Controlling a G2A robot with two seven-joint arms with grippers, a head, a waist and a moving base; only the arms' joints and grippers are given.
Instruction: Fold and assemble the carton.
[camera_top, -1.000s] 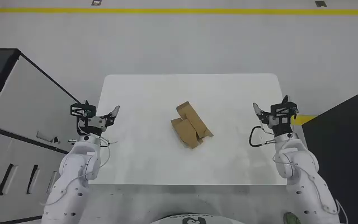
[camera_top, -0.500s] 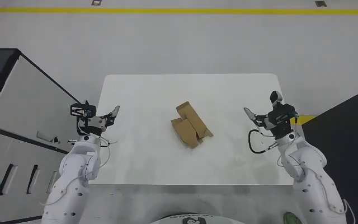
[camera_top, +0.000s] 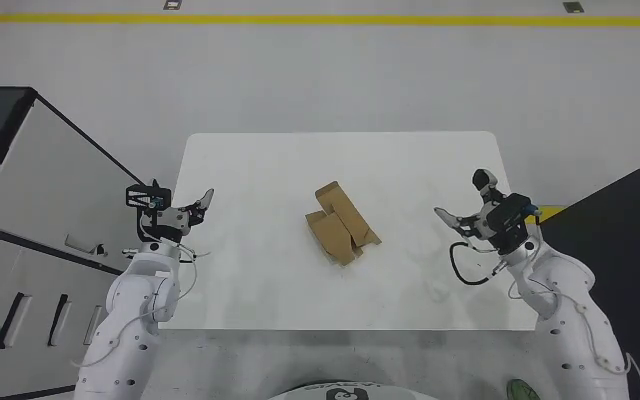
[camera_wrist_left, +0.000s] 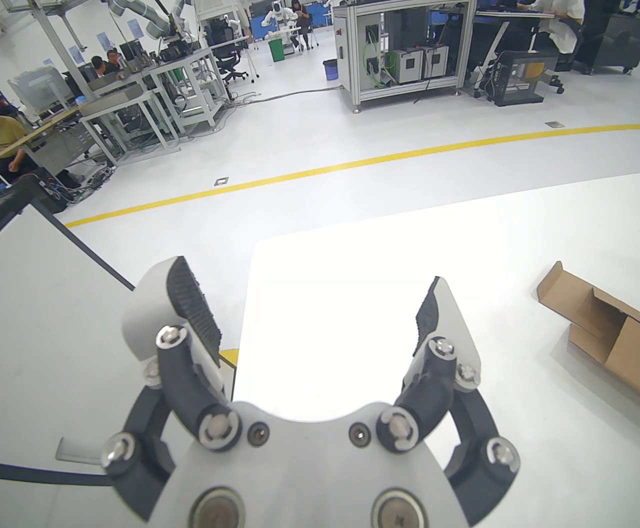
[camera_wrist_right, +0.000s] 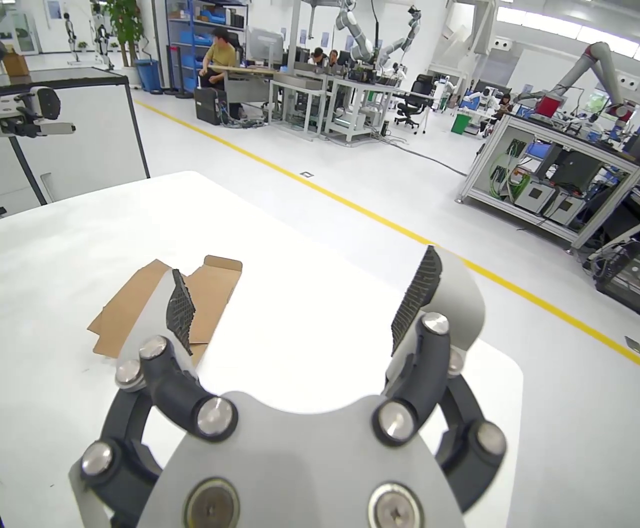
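A brown carton (camera_top: 340, 228), partly unfolded with flaps up, lies near the middle of the white table (camera_top: 260, 290). In the left wrist view its open end (camera_wrist_left: 597, 320) shows far off to the side. In the right wrist view the carton (camera_wrist_right: 125, 310) lies flat beyond one fingertip. My left gripper (camera_top: 182, 203) (camera_wrist_left: 310, 300) hangs open over the table's left edge, nothing between its fingers. My right gripper (camera_top: 460, 200) (camera_wrist_right: 305, 290) stands open near the table's right edge, turned toward the carton and well apart from it.
A dark-edged grey cabinet (camera_top: 50, 170) stands off the table's left side. A yellow floor line (camera_top: 320, 18) runs beyond the far edge. A dark panel (camera_top: 600, 220) borders the right side. Bare tabletop surrounds the carton on all sides.
My right gripper has swung inward and turned toward the carton, its wrist shifting slightly toward the near right. The left arm and the carton have kept still.
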